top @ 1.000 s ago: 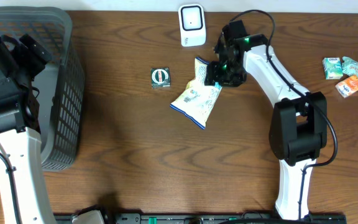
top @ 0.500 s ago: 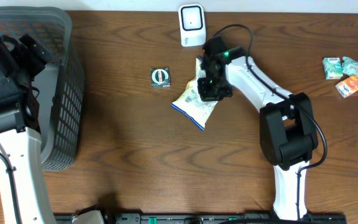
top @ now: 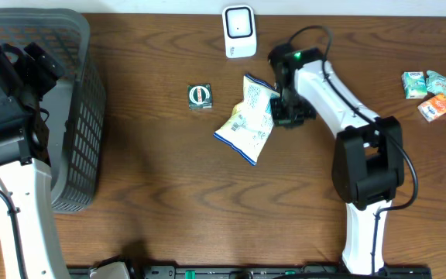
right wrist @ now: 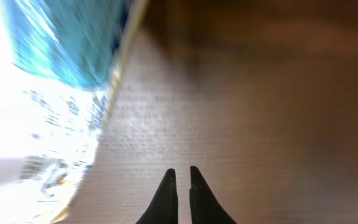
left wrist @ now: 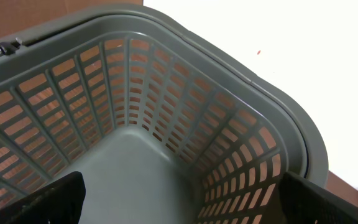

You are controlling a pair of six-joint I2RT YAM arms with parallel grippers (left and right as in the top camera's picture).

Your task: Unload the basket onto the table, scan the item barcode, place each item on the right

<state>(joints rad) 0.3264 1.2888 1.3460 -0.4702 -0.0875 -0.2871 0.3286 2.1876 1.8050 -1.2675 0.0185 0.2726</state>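
Two arms work at a brown wooden table (top: 169, 209), and only the right one is near the task's item. The snack bag (top: 246, 118), white with blue edges, lies flat near the middle of the overhead frame, slanting from upper right to lower left. The right gripper (top: 286, 115) sits just beside the bag's right edge. From above I cannot tell whether it touches the wrapper.

The right wrist view settles more. Its two dark fingertips (right wrist: 168, 186) stand at the bottom centre of the frame, pressed almost together with only a thin slit between them. Nothing is caught there; the jaws are closed on empty air over bare wood. The bag (right wrist: 42, 93) fills the upper left and left side of that frame, blurred and bright, with its edge running down toward the lower left corner. It lies to the left of the fingertips and apart from them, not between them.

The white scanner (top: 239, 31) stands at the top centre of the overhead frame, above the bag and a little to its left. A small green packet (top: 200, 96) lies left of the bag, apart from it. Several small packets (top: 432, 91) are clustered at the far right edge.

The left gripper (left wrist: 185, 205) hangs over the grey slotted basket (top: 80, 116) at the left side of the overhead frame. Its fingers (left wrist: 48, 199) sit in the two lower corners of the left wrist view, spread wide with nothing between them but the basket's inside corner.
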